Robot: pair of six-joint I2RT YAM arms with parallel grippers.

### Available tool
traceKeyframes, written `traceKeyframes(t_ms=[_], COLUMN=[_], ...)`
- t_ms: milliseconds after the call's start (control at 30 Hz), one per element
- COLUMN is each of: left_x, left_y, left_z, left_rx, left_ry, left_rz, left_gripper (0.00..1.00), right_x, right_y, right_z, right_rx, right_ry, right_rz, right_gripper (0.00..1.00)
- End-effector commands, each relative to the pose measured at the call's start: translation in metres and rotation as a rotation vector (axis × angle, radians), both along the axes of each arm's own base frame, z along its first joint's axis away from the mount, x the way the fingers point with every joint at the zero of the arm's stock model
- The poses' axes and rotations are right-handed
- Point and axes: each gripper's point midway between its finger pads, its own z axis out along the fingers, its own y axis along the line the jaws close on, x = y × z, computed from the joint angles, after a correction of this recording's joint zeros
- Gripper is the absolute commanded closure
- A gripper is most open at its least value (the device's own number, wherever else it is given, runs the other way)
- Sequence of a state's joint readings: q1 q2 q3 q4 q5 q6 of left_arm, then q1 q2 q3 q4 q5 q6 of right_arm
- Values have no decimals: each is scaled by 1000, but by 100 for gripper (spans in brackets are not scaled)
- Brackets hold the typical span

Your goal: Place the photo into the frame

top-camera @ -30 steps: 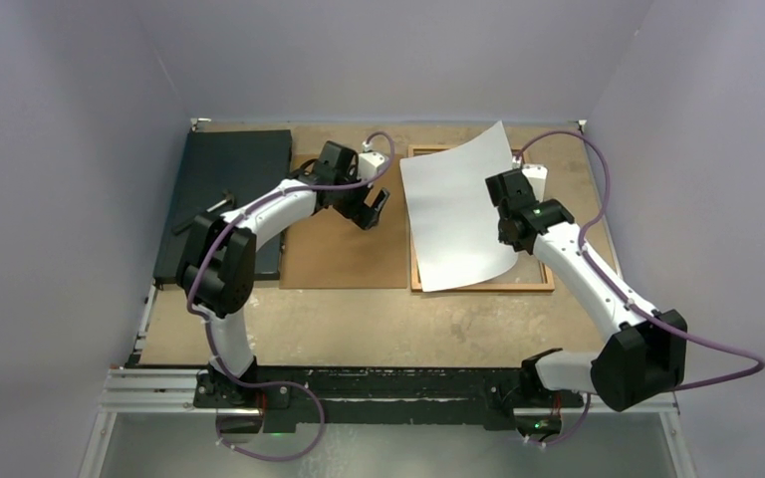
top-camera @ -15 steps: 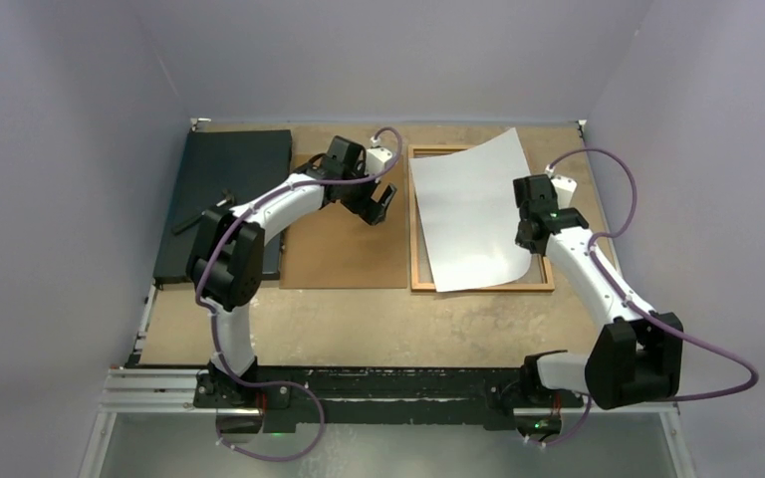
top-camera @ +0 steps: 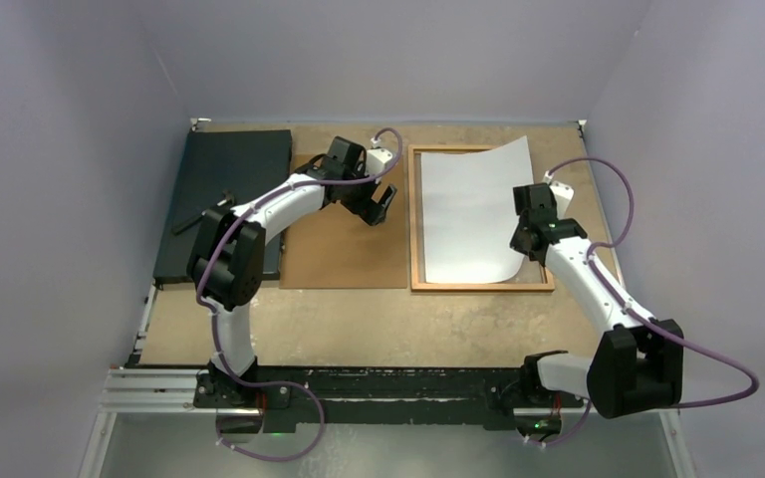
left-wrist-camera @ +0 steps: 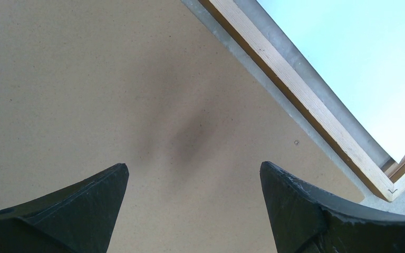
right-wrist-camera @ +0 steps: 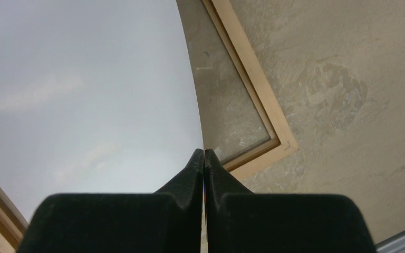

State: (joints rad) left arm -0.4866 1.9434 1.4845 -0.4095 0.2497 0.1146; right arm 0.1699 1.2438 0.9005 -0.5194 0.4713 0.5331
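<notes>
Right gripper (right-wrist-camera: 204, 153): jaws shut tight, pinching the right edge of the photo (top-camera: 468, 214).
Photo: blank white side up, spread over the opening of the frame (top-camera: 415, 219). The left and near edges look down inside the border. The right edge is lifted and curved where it is held, and the far right corner pokes out past the far rail.
Frame: flat on the table (top-camera: 359, 329), right of centre. Its near right corner is uncovered in the right wrist view.
Left gripper (left-wrist-camera: 192, 168): jaws wide apart and empty, hanging over the brown backing board (top-camera: 344, 249), just left of the frame.
Dark mat (top-camera: 224, 199): far left, well apart from the frame.
Done: photo carried over the frame and roughly lined up.
Left: by my reading, lower the right edge, tuck in the far corner, let go. Backing board not yet fitted.
</notes>
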Motion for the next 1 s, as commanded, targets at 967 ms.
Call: traceKeyframes(t_ms=[967], left_x=[1], left_y=[0], left_z=[3], left_rx=[-8], left_ry=[-14], left_rz=[14], left_gripper=[6], right_x=[18], right_y=[36], right_z=[43], right_rx=[90], right_ry=[-77], right_rz=[274], right_gripper=[100])
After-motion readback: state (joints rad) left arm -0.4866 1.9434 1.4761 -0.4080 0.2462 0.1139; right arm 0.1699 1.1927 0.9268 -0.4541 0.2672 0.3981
